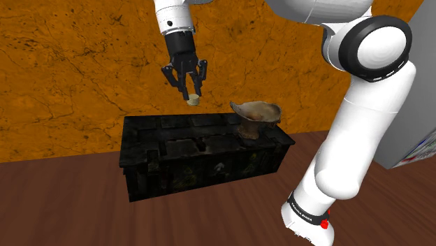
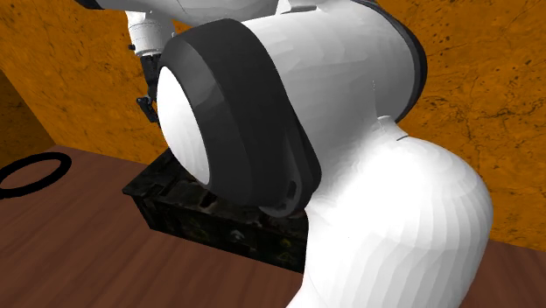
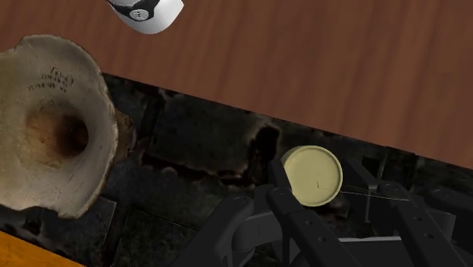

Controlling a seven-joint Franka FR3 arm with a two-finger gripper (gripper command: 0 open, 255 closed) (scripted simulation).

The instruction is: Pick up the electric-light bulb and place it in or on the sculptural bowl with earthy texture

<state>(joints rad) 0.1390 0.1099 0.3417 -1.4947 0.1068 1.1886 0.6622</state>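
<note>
In the shoulder view my black gripper hangs above the dark chest, shut on the light bulb, whose pale ribbed screw base sticks out below the fingers. The brownish, rough bowl stands on the chest's top toward that view's right, apart from the bulb and lower than it. In the wrist view the bulb's round pale end sits between my fingers, and the bowl shows its wide cream mouth well off to the side. My own arm hides the bulb in the second exterior view.
The chest stands on a brown wooden floor against an orange cracked wall. A black ring lies on the floor at the second exterior view's left. A grey cabinet stands at the shoulder view's right.
</note>
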